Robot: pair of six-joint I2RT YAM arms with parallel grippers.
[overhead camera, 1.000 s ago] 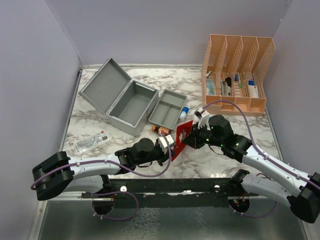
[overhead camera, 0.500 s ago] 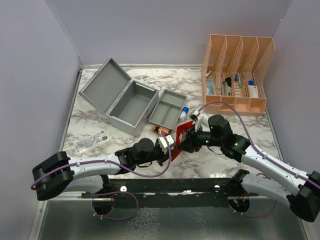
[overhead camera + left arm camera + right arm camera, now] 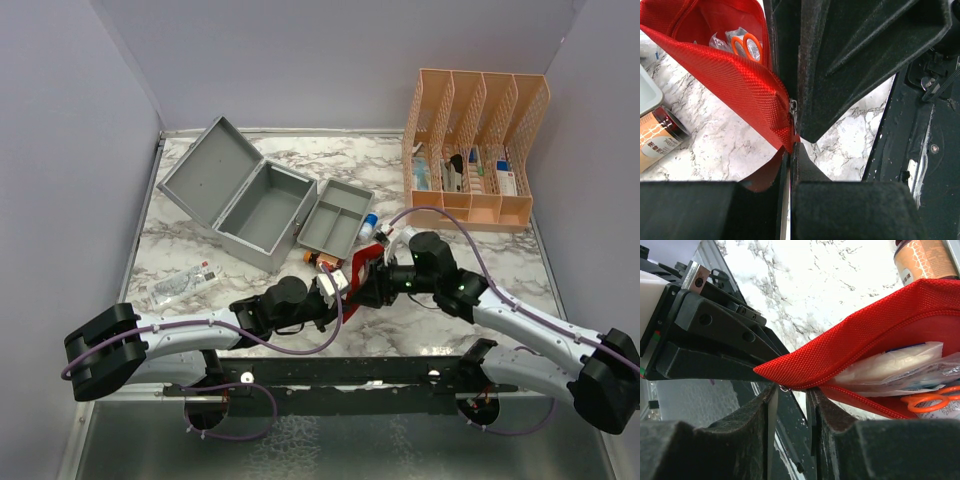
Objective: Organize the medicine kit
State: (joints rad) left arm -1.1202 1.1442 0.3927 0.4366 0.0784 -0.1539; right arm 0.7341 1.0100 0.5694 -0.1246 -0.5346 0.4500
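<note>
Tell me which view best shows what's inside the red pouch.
Right wrist: it looks into the open mouth of the red pouch, showing white packets and orange scissors. Left wrist glimpses only the scissors and a clear packet near its top edge. Top external shows the pouch small, contents hidden.

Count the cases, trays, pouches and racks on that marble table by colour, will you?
Grey: 2, the open grey metal rectangular case and the grey divided inner tray beside it
Red: 1, the red fabric zip pouch
Peach: 1, the peach slotted desk organizer
Total: 4
</note>
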